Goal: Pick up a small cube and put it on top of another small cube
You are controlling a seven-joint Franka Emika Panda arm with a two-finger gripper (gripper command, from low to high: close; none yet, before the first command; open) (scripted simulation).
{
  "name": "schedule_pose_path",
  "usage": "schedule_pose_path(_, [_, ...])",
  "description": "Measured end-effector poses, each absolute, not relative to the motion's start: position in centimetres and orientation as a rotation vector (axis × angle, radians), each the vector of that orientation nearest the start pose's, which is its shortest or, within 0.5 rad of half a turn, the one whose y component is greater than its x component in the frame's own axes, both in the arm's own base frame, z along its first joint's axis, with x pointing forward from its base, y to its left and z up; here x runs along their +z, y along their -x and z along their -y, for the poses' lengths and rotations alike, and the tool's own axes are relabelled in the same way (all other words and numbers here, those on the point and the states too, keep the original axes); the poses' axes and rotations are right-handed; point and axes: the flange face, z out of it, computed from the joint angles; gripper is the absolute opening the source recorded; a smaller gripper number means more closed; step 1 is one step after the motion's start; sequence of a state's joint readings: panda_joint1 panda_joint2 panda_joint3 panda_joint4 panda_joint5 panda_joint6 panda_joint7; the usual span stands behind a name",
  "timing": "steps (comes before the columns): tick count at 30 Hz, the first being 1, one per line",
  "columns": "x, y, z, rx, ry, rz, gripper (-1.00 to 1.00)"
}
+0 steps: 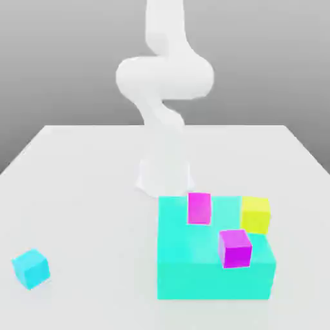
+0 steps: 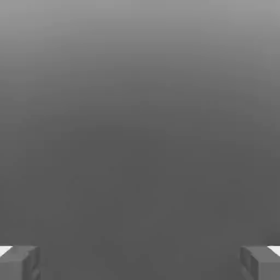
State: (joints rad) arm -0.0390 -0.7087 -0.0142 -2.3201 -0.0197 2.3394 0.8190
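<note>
Turquoise block [image 1: 214, 280] sat nearest; cyan cube [image 1: 31, 269] lay on the table, tilted to the gripper [image 2: 140, 263], whose empty fingers stood wide apart. A skewed grasp could have spun it.

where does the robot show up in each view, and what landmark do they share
exterior view: robot at upper middle, running off the top edge, base beyond the turquoise block
hand view: its fingers, wide apart near opposite corners
shared: grey backdrop, apparently

Exterior view faces the arm's front, looking down — hand view, grey backdrop.
</note>
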Motion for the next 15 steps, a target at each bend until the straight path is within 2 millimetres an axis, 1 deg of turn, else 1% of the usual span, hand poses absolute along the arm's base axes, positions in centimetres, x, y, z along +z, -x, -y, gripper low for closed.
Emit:
schedule_pose_path(3, [62.0, -41.5, 5.5, -0.874, 2.496, -1.273, 0.00])
schedule_pose_path(5, [58.4, -43.2, 7.8, -0.811, 2.508, -1.360, 0.00])
schedule_pose_path(7, [54.7, -44.4, 10.2, -0.744, 2.515, -1.447, 0.00])
schedule_pose_path(9, [51.0, -45.2, 12.6, -0.674, 2.515, -1.532, 0.00])
schedule_pose_path(11, [47.1, -45.6, 15.0, -0.601, 2.509, -1.616, 0.00])
schedule_pose_path(13, [43.2, -45.5, 17.4, -0.524, 2.497, -1.699, 0.00])
schedule_pose_path(15, [39.3, -45.1, 19.6, -0.445, 2.480, -1.779, 0.00])
